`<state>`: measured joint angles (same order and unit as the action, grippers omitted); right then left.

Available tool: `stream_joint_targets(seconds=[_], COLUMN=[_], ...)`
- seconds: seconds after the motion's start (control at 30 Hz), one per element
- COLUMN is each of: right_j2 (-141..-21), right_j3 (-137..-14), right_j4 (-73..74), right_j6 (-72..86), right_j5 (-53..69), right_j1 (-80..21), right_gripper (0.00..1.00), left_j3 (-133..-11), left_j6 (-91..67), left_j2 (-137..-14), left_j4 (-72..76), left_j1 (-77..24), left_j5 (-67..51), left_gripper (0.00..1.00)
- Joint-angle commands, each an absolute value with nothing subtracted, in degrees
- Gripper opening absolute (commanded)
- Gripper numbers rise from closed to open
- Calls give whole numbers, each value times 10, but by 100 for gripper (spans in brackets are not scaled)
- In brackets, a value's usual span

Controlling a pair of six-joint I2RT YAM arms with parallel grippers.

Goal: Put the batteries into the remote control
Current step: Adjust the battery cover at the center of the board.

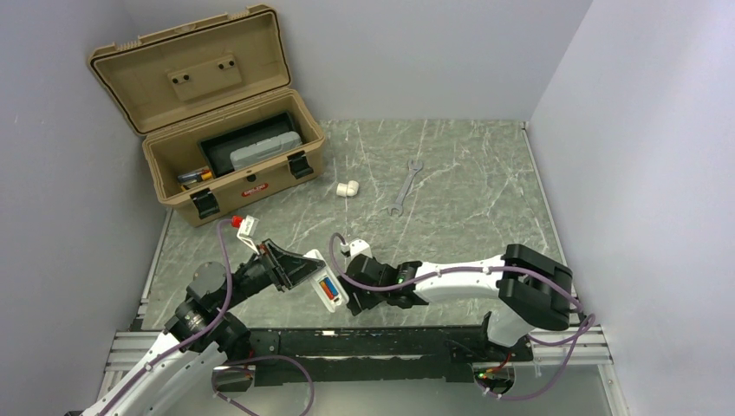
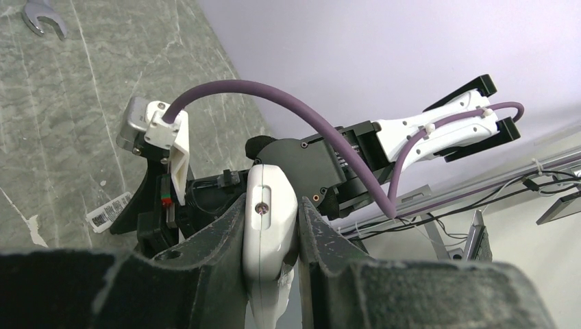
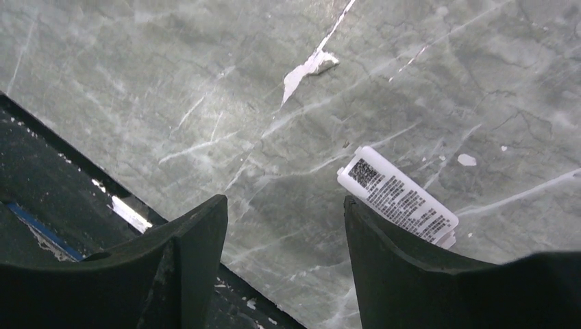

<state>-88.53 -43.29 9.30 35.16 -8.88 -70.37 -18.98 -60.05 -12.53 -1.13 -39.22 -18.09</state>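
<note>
Tabletop (image 1: 468, 182): grey-green marble pattern, white veins. Walls (image 1: 407, 52): plain pale lavender, at 9, 12 and 3 o'clock. Aluminium rail (image 1: 121, 354): at 6 o'clock. Light even.

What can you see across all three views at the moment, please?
remote control: one, white, held in the left claw
batteries: at least one, orange-red, in the remote's recess; exact count unclear
wrench: one, silver, on the table, far middle
pipe elbow: one, white, on the table near the toolbox
toolbox: one, tan, lid open, far left
grey case: one, inside the toolbox
labelled piece: one, white, flat on the table beneath the right claw
table: one, grey-green marbled
left claw: black, shut on the remote control
right claw: black, open, empty
</note>
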Motion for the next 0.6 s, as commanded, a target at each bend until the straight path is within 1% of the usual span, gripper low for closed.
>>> stream_joint_targets(seconds=[0.0, 0.23, 0.4, 0.57], right_j2=[-915, -931, -933, -931], right_j3=[-438, -451, -456, -471], right_j4=[99, 138, 158, 152], right_j6=[363, 364, 367, 354], right_j5=[-110, -154, -180, -182], right_j1=[-694, -692, -691, -691], right_gripper=[66, 67, 70, 71], left_j3=[-211, -208, -206, -210], left_j6=[-598, -598, -599, -596], left_j2=[-130, -128, -127, -123], left_j4=[29, 30, 31, 18], left_j1=[-394, -395, -394, -394], left_j5=[-184, -184, -182, -180], left_gripper=[0, 0, 0, 0])
